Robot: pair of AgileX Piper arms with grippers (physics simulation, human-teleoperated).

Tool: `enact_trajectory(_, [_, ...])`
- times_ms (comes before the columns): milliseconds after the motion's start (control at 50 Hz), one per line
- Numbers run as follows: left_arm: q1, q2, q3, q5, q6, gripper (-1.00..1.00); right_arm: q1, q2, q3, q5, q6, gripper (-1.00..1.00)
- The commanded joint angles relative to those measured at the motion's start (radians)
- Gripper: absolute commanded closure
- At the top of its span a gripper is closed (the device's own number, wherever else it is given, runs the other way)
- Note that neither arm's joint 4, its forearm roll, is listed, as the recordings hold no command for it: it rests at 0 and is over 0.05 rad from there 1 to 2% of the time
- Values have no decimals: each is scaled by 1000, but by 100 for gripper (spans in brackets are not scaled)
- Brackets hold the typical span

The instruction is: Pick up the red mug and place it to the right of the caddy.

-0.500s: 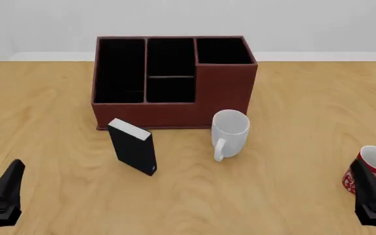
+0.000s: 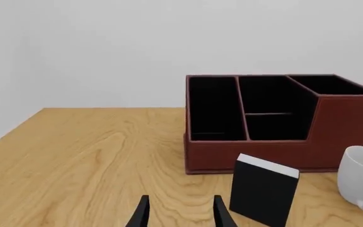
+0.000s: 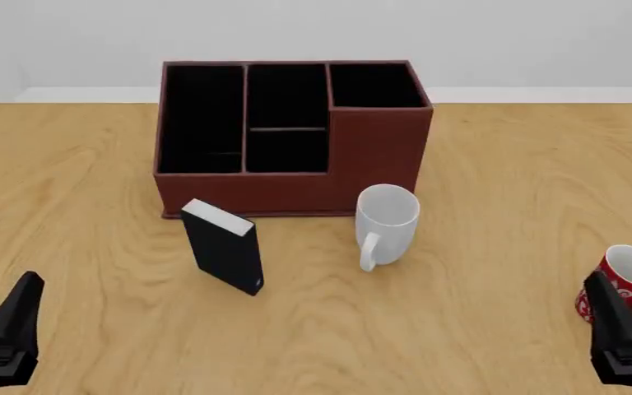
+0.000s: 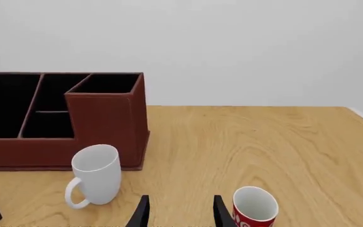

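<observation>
Since half a second ago: both grippers lower in the front view, right gripper (image 3: 624,346) shifted slightly toward the counter's near edge; mugs, box and caddy unmoved.

Red mug (image 3: 627,285) upright on the counter (image 3: 492,214) at far right, near edge, well apart from the caddy (image 3: 292,136). Handle toward the right edge of the front view. In the right wrist view, red mug (image 4: 254,208) just beside the right finger, outside the gap, not touched. Right gripper (image 4: 180,213) spread moderately, nothing between the fingers.

Left gripper (image 2: 180,213) likewise parted and empty, hovering over bare counter at near left (image 3: 6,333).

Caddy at counter centre, toward the far side, compartments black-lined. White mug (image 3: 387,222) upright just in front of the caddy's right corner, handle toward the camera. Black slab box (image 3: 224,245) on end, tilted, just in front of the caddy's left half.
</observation>
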Motion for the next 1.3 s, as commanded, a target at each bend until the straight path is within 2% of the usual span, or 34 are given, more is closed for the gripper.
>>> enact_trajectory(20, [-1,-4,4,-5,-4,-100,2,24,6,-21,10,-100])
enact_trajectory(80, [-1,-4,4,-5,-5,-100,-4,56,6,-43,8,-100])
enact_trajectory(100, [-1,-4,4,-5,-4,-100,1,80,6,-63,28,-100])
enact_trajectory(160, [-1,-4,4,-5,-4,-100,-2,105,2,-82,23,-100])
enact_trajectory(180, [-1,-4,4,-5,-4,-100,-4,108,-16,-68,-1,-100])
enact_trajectory(300, [-1,-4,4,-5,-4,-100,-6,55,-197,147,1,-100])
enact_trajectory(380, [-1,-4,4,-5,-4,-100,-1,37,-343,279,28,-100])
enact_trajectory(440, [-1,-4,4,-5,-4,-100,-29,43,-475,379,10,-100])
enact_trajectory(460, [-1,-4,4,-5,-4,-100,-60,57,-511,407,-7,-100])
enact_trajectory(500, [-1,-4,4,-5,-4,-100,-42,62,-582,459,-18,-100])
enact_trajectory(540, [-1,-4,4,-5,-4,-100,-97,126,-644,510,-97,-100])
enact_trajectory(580, [-1,-4,4,-5,-4,-100,-98,138,-684,545,-142,-100])
enact_trajectory(600, [-1,-4,4,-5,-4,-100,-136,174,-710,572,-130,-100])
enact_trajectory(620, [-1,-4,4,-5,-4,-100,-126,184,-738,600,-121,-100])
enact_trajectory(680, [-1,-4,4,-5,-4,-100,-166,197,-774,642,-167,-100])
enact_trajectory(720, [-1,-4,4,-5,-4,-100,-189,204,-788,660,-189,-100])
enact_trajectory(800, [-1,-4,4,-5,-4,-100,-236,243,-805,690,-185,-100])
enact_trajectory(840, [-1,-4,4,-5,-4,-100,-254,234,-790,692,-270,-100])
enact_trajectory(880, [-1,-4,4,-5,-5,-100,-258,262,-788,710,-240,-100])
enact_trajectory(900, [-1,-4,4,-5,-4,-100,-258,262,-783,711,-250,-100])
enact_trajectory(920, [-1,-4,4,-5,-4,-100,-310,296,-752,699,-275,-100])
enact_trajectory(940, [-1,-4,4,-5,-4,-100,-316,299,-749,696,-280,-100])
enact_trajectory(980, [-1,-4,4,-5,-4,-100,-366,328,-693,667,-335,-100])
enact_trajectory(1040, [-1,-4,4,-5,-4,-100,-390,358,-668,649,-340,-100])
enact_trajectory(1060, [-1,-4,4,-5,-4,-100,-410,375,-637,635,-375,-100])
enact_trajectory(1300, [-1,-4,4,-5,-4,-100,-453,425,-553,573,-401,-100])
